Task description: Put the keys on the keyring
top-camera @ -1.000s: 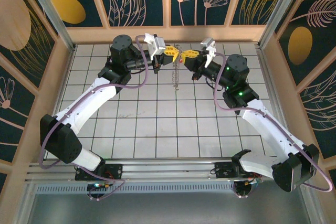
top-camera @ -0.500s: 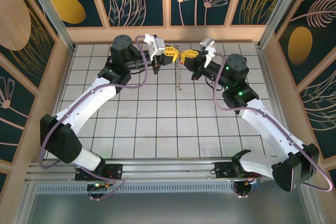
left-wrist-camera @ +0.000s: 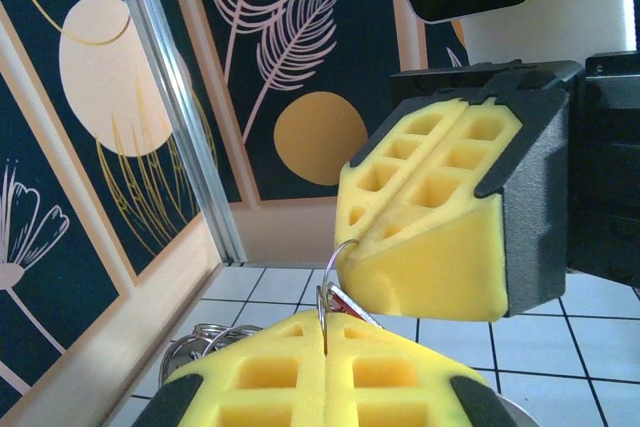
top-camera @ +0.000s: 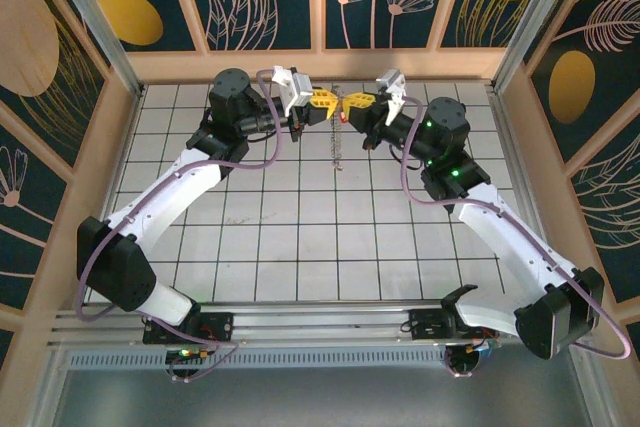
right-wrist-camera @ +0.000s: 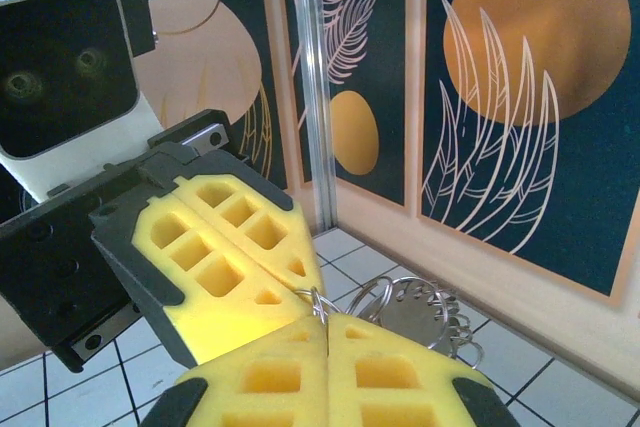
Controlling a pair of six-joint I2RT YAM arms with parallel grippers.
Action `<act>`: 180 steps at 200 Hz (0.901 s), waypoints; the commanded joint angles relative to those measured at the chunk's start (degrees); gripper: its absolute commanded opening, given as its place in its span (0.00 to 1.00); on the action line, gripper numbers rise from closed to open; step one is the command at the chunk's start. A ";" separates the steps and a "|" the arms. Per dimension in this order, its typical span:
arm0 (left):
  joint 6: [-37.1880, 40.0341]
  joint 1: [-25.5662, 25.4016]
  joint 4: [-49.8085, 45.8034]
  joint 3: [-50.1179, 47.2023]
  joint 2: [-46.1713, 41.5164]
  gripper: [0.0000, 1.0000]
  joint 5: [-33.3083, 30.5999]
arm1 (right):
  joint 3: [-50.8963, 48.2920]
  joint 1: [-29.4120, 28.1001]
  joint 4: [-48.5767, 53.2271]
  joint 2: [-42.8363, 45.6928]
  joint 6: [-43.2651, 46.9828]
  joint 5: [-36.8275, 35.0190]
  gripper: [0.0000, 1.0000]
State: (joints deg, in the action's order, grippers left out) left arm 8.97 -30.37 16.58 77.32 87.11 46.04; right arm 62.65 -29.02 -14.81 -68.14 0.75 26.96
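Observation:
My two grippers meet tip to tip above the back of the table, the left gripper (top-camera: 329, 102) (left-wrist-camera: 327, 335) and the right gripper (top-camera: 353, 101) (right-wrist-camera: 328, 327) both shut. Each pinches a thin silver wire ring (left-wrist-camera: 338, 259) of the keyring between its yellow pads. The tiny red-headed key (left-wrist-camera: 352, 304) sits on that ring, just beyond my left tips and under the right gripper's pad (left-wrist-camera: 430, 237). The rest of the keyring (top-camera: 335, 142) hangs down in ridged silvery loops (right-wrist-camera: 425, 312) (left-wrist-camera: 195, 345). The left gripper's pads (right-wrist-camera: 225, 247) face my right wrist camera.
The white gridded table (top-camera: 300, 227) lies below, a little under the hanging loops. The wooden back wall (top-camera: 320, 65) with dark leaf panels stands close behind both grippers, and an aluminium corner post (right-wrist-camera: 310, 77) rises nearby.
The left gripper has stayed in place, the right one has edged a little to the left. The hanging loops moved along with the right one. Both stay shut.

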 commanded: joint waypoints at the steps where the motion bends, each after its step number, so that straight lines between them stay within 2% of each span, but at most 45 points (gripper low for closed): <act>1: 0.94 -1.18 2.18 -0.85 -2.20 0.00 4.58 | 0.58 2.12 -3.43 -0.60 -0.87 -1.18 0.00; 76: 0.22 -1.12 3.63 -1.80 -3.09 0.00 4.33 | -1.55 4.67 -5.27 -1.35 -3.64 1.13 0.00; 98: -0.50 -1.18 5.08 -2.38 -3.30 0.00 3.56 | -0.85 4.84 -4.59 -1.87 -4.01 4.70 0.00; 142: -3.28 -1.10 10.53 -4.45 -3.42 0.00 2.06 | 0.89 5.68 -2.86 -3.79 -5.70 13.11 0.00; 180: -9.00 -1.10 19.44 -6.86 -2.82 0.00 1.71 | -0.65 6.56 -5.54 -3.12 -8.77 14.27 0.00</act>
State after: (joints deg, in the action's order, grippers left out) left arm 4.71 -30.70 25.39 71.22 86.24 45.17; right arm 61.52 -23.73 -16.29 -71.42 -5.23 40.47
